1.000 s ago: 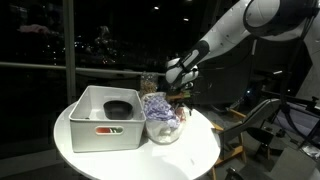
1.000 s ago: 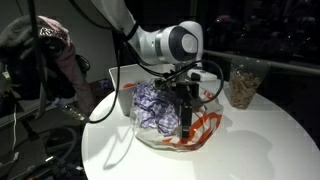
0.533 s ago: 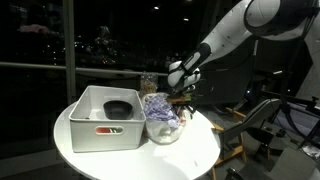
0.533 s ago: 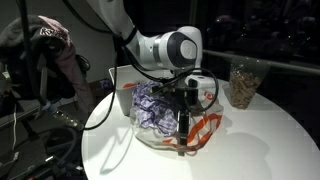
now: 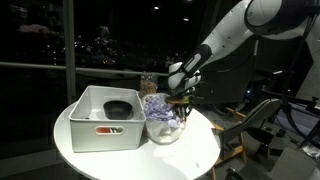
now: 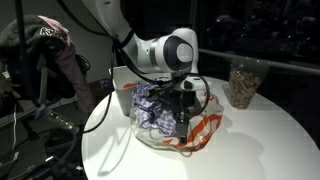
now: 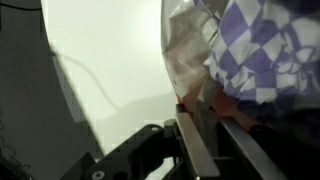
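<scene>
Gripper (image 6: 182, 127) sits lower than a second ago, jaws drawn closer. Round white table (image 5: 205, 150) carries grey bin (image 5: 85, 128); just beside it, clear orange-striped bag holds checkered cloth (image 6: 150, 105). Jaws stand narrowed at the bag's edge; whether they grip it cannot be told.
</scene>
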